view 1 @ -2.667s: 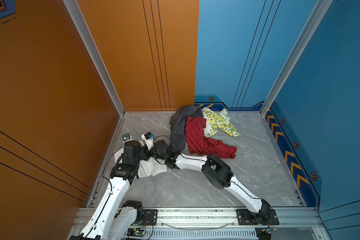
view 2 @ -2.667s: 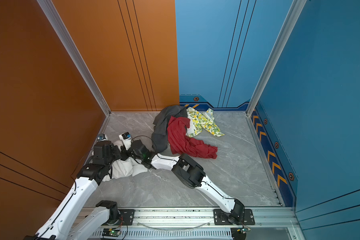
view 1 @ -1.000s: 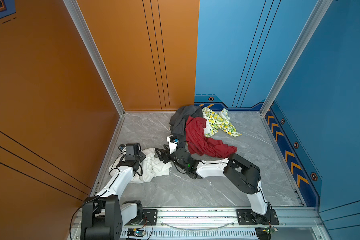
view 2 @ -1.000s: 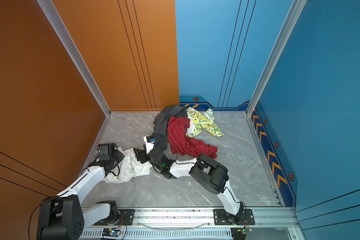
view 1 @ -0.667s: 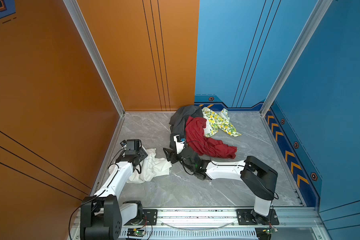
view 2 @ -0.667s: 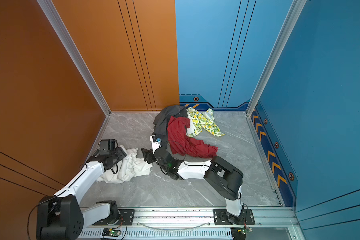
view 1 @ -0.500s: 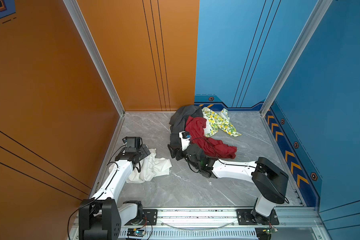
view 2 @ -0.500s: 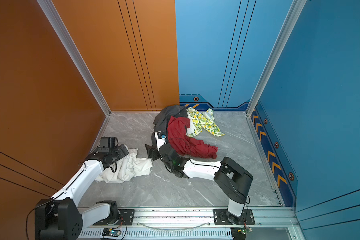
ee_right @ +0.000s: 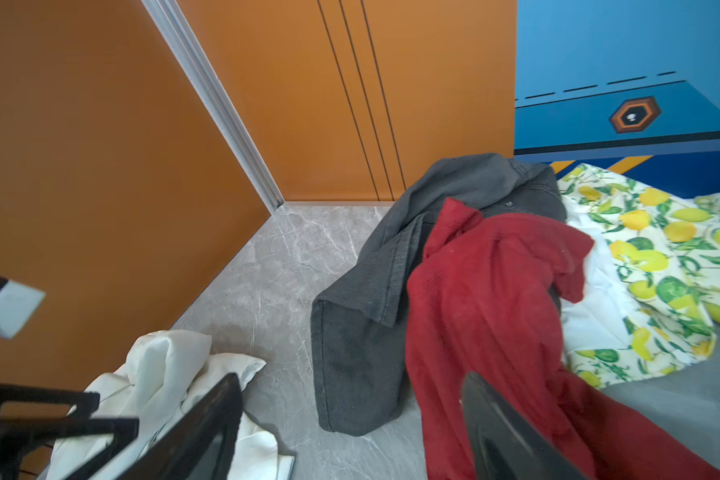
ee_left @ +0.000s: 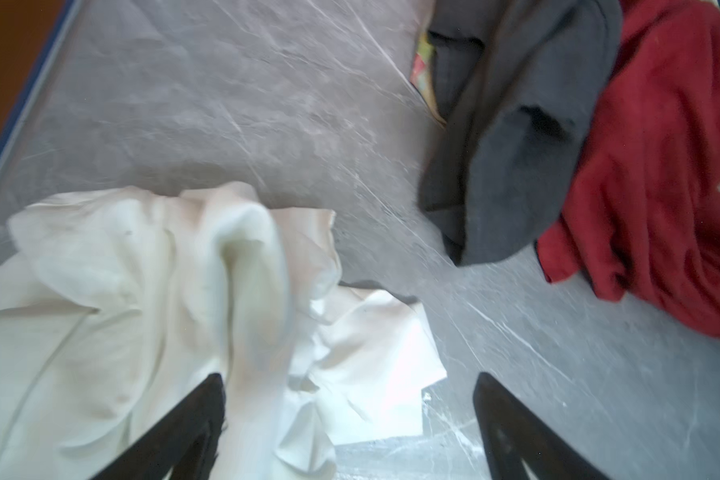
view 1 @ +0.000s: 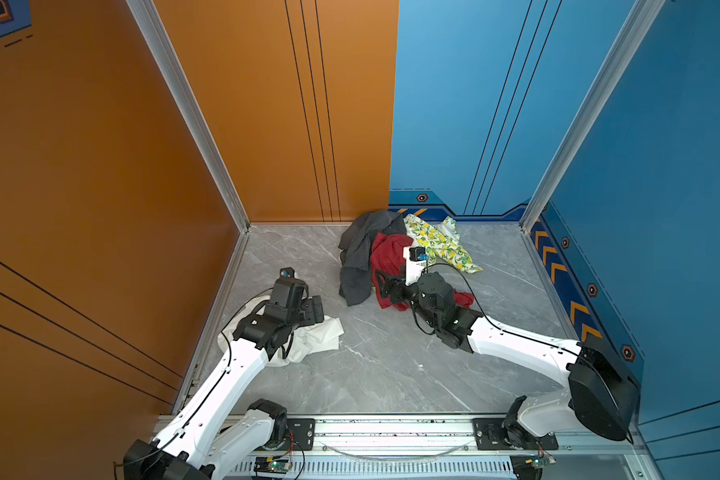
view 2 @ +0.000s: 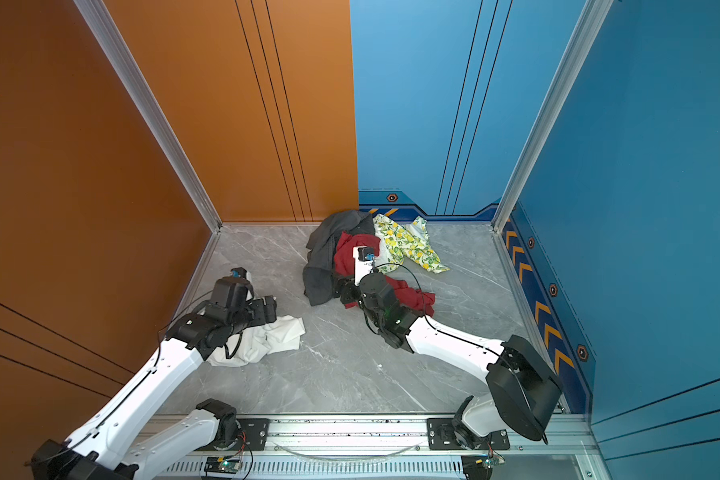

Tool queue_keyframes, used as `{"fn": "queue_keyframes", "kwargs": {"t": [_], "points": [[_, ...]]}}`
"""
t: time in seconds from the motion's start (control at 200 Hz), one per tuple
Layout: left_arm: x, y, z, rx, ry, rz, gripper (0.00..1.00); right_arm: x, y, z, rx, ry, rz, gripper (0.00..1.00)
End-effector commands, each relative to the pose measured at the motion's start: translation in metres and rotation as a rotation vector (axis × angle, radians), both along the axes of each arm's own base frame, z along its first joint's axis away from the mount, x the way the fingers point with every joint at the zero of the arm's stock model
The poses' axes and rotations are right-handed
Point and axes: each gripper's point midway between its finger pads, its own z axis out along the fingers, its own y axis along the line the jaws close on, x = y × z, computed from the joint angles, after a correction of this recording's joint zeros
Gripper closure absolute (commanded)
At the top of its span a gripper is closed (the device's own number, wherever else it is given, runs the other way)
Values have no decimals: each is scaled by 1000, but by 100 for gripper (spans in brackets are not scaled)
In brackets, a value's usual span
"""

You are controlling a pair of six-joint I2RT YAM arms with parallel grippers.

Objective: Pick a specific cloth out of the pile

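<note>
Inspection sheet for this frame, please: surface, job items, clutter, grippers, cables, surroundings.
Surface: grey marbled floor, bare between the clothes.
Job's things: plain white cloth lies crumpled on the left, apart from the pile; pile of dark grey, red and lemon-print pieces sits at the back.
Clutter: nothing seen.
Grippers: left gripper open over the cloth; right gripper open at the pile's near edge, holding nothing.
Cables: black cables loop at both wrists; no snag seen.
Surroundings: orange walls, blue walls, metal rail in front.

White arms (view 1: 516, 349), black joints (view 1: 603, 390) (thin black cables (view 1: 470, 291))
</note>
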Motion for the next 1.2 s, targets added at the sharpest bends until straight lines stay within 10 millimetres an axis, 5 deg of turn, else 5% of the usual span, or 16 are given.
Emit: {"fn": "queue_keyframes", "kwargs": {"t": [0.0,0.225,0.591,0.986,1.196], "points": [[-10,-28,-23,38,88,-67,12,-2,-19,-12,-2,67,-8,17],[-5,-67,-76,-7,191,-130,27,-1,-48,-18,-21,108,-42,18],[-17,-55,-131,28,327,-74,28,-1,-88,-11,-42,114,-115,19],[-26,-24,-133,-43,322,7,23,-1,-116,-12,-77,113,-170,19],[-6,-59,-81,-107,140,-134,9,1,-139,-8,-129,106,-214,15]]}}
